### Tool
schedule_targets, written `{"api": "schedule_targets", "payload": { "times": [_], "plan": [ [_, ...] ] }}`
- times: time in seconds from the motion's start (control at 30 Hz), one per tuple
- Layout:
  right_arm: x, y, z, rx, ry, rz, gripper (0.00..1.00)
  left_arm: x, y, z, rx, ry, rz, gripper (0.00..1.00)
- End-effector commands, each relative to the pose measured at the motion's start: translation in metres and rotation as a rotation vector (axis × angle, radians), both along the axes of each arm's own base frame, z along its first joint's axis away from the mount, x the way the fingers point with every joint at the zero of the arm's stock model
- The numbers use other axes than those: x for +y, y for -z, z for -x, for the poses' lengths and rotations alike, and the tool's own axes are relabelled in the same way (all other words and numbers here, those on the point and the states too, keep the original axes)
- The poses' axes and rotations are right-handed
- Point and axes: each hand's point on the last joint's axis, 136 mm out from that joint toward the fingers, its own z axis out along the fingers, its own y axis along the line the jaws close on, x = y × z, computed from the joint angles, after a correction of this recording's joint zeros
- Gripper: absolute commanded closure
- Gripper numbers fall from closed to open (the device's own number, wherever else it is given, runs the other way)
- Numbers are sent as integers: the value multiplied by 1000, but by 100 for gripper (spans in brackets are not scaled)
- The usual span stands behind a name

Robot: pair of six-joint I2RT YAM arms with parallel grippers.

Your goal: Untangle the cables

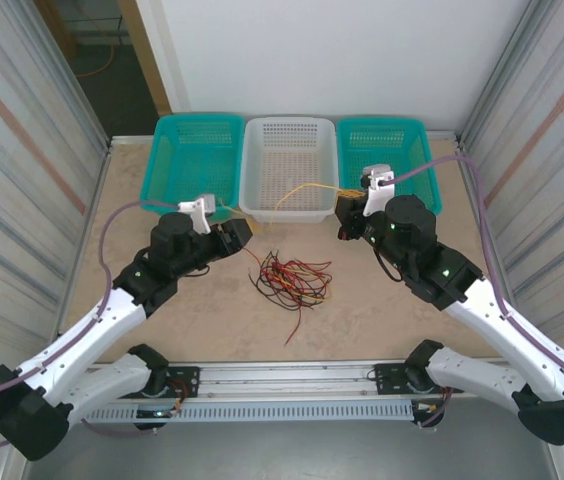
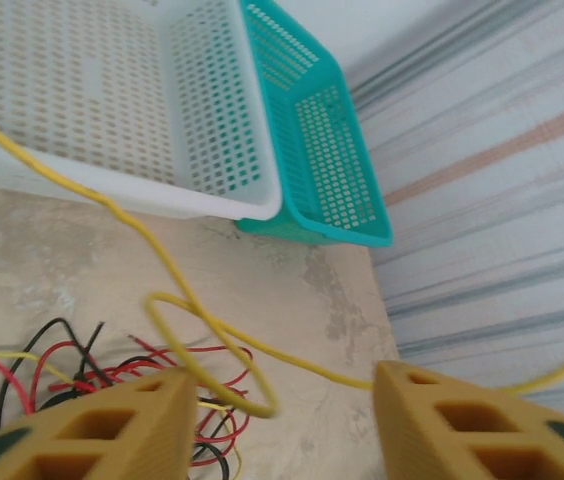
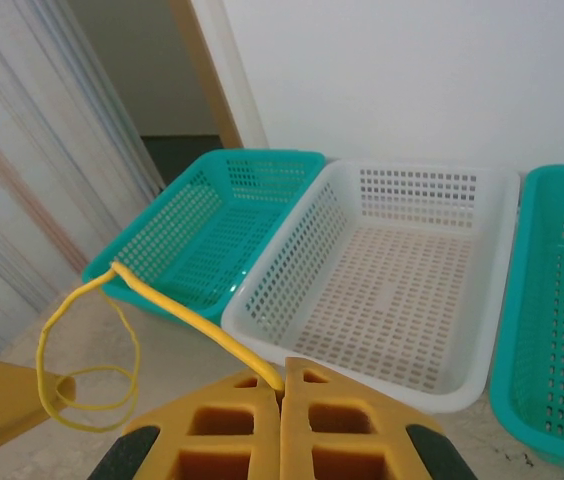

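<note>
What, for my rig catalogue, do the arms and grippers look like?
The left arm and right arm have white links with black joints and bases. A lilac-grey hose trails from each. Each wrist carries a white camera mount. The left gripper and right gripper have mustard-yellow fingers moulded with rectangular hollow cells.

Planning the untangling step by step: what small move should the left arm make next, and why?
Probably close the left gripper on the thin yellow cable. Its jaws stand open with that strand crossing the gap, while the right gripper is shut on what looks like the same cable. Held at two places, it might be drawn away from the tangle of red and black cables.
</note>
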Motion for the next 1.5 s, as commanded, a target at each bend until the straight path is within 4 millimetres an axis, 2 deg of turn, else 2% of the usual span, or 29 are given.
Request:
{"api": "schedule_targets", "payload": {
  "times": [0.0, 0.1, 0.27, 0.37, 0.4, 0.47, 0.5, 0.63, 0.73, 0.83, 1.03, 1.13, 1.23, 1.3, 1.47],
  "plan": [
    [1, -6, 0, -38, 2, 6, 100, 3, 7, -2, 34, 0, 15, 66],
    [2, -5, 0, -38, -2, 5, 100, -1, 4, -5, 29, 17, 30, 83],
    [3, -2, -1, -34, -2, 6, 100, -10, -2, -9, 8, 56, 36, 100],
    [-1, 1, -2, -29, 21, 17, 98, -4, -6, -14, -21, 24, 11, 100],
    [-5, 2, -5, -22, 50, 25, 88, 1, -10, -17, -37, 1, 1, 100],
    [-16, 8, -11, -6, 122, 54, 59, 21, -21, -31, -71, -86, -14, 100],
    [-21, 11, -15, 5, 157, 72, 50, 36, -30, -41, -94, -149, -12, 100],
    [-38, 26, -23, 70, 250, 110, 35, 99, -73, -83, -206, -431, 6, 100],
    [-37, 45, -27, 127, 259, 133, 34, 144, -87, -108, -269, -671, -17, 100],
    [-36, 53, -23, 147, 243, 127, 35, 176, -80, -125, -310, -885, 3, 100],
    [-29, 69, -18, 188, 195, 123, 36, 210, -51, -155, -322, -1166, 78, 100],
    [-25, 75, -16, 204, 174, 121, 37, 224, -37, -161, -306, -1288, 92, 100],
    [-22, 82, -15, 220, 159, 125, 38, 240, -19, -156, -249, -1439, 80, 100],
    [-20, 86, -15, 228, 152, 125, 38, 244, -9, -158, -203, -1495, 83, 100],
    [-16, 92, -17, 240, 136, 143, 39, 232, 5, -187, -183, -1480, 35, 100]
  ]
}}
